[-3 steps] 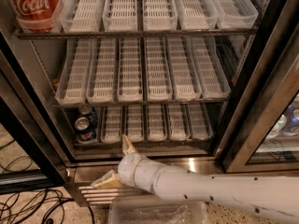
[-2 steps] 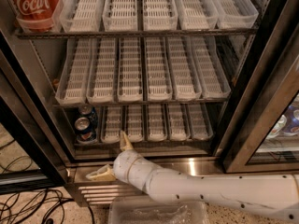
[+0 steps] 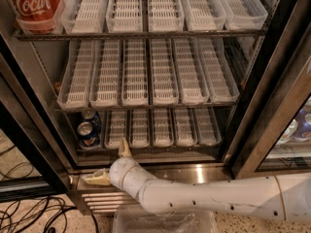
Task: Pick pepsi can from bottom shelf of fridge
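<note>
Reckoned from the gripper [image 3: 104,160], low and left of centre: a red Coca-Cola can [image 3: 34,6] stands far above-left. Black cables [image 3: 34,212] sprawl below-left on speckled floor [image 3: 102,223] — a clear plastic tub [image 3: 165,222] lies just below-right, other cans [image 3: 297,126] far right.

Speckled floor [image 3: 103,225], black cables [image 3: 41,211] tangled lower left, clear plastic bin [image 3: 165,222] at bottom edge, hand [image 3: 103,161] low, left of centre

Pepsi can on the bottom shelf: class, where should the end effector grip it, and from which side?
Grip the pepsi can round its upright side wall, probably from the front: another can stands behind it and the fridge wall is close on its left. The end effector, open, is below it at the steel sill.
</note>
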Controlling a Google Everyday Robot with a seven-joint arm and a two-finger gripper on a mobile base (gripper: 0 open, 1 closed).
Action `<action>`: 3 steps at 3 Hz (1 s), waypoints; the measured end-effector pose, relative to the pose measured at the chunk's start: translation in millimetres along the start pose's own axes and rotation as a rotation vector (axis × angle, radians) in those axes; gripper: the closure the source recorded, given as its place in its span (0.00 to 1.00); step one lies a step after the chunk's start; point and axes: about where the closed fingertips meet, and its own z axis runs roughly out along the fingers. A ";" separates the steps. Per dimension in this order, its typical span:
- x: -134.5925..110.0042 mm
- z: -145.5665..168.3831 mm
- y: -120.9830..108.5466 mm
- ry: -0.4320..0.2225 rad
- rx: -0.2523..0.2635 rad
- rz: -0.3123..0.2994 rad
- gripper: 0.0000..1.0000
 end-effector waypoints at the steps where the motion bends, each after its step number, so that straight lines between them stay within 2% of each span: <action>1: 5.8 9.1 1.1 -0.022 0.046 -0.007 0.00; 2: 11.8 31.8 7.5 -0.077 0.131 -0.036 0.00; 3: 16.2 48.7 23.9 -0.101 0.206 -0.098 0.00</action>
